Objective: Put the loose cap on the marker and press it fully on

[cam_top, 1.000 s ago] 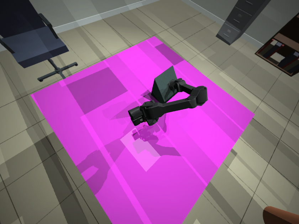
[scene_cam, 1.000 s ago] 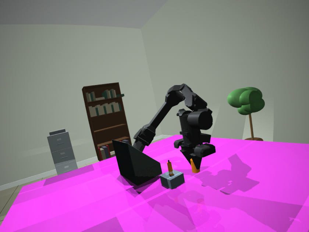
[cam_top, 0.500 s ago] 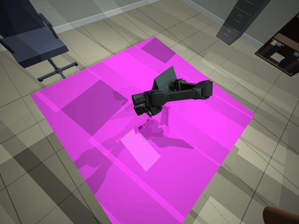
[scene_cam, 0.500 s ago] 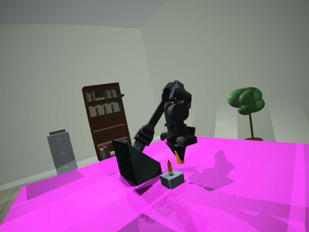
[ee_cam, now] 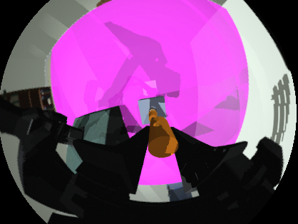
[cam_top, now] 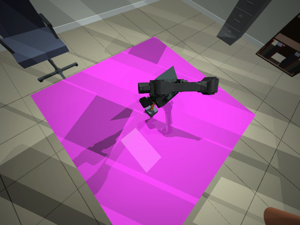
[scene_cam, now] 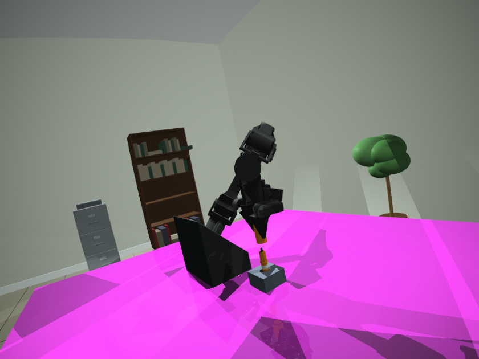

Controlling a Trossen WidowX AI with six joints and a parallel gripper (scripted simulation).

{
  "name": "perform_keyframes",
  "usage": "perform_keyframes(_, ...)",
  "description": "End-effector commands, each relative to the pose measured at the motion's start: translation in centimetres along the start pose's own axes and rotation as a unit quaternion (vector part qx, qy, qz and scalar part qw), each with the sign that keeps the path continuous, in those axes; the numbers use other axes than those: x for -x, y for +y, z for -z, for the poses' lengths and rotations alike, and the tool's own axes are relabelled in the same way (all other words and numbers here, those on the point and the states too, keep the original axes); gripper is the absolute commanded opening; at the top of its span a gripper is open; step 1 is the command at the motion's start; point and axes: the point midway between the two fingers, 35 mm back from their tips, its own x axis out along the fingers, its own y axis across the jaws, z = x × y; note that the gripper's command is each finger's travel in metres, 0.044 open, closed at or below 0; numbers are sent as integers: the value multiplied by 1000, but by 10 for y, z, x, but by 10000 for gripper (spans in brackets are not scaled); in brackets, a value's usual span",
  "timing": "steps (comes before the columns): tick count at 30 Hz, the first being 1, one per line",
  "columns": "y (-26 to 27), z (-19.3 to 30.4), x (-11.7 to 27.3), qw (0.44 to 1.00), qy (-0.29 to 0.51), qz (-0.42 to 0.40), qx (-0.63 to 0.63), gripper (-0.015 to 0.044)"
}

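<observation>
The gripper (cam_top: 153, 102) (scene_cam: 260, 231) (ee_cam: 160, 129) is shut on the orange cap (scene_cam: 262, 240) (ee_cam: 161, 142). The marker (cam_top: 151, 108) (scene_cam: 263, 257) (ee_cam: 152, 114) stands in the grey holder block (cam_top: 149, 114) (scene_cam: 273, 281) (ee_cam: 144, 110), with its orange body and dark tip bare. In the exterior view the cap hangs just above the marker tip, with a small gap between them, and looks slightly tilted. In the wrist view the marker shows just beyond the cap's far end. The top view shows little of the cap between the fingers.
A dark green wedge-shaped block (cam_top: 169, 73) (scene_cam: 212, 256) (ee_cam: 93, 125) stands on the magenta table top (cam_top: 184, 157) (scene_cam: 116, 313) (ee_cam: 214, 71) close beside the holder block. The arm reaches over it. A chair, shelves, a cabinet and a plant stand beyond the table.
</observation>
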Motion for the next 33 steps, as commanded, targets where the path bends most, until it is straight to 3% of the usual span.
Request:
perform_keyframes(1,8,2,1,1000,0,-3,2,0)
perform_keyframes(33,7,2,-42,1000,0,-3,2,0)
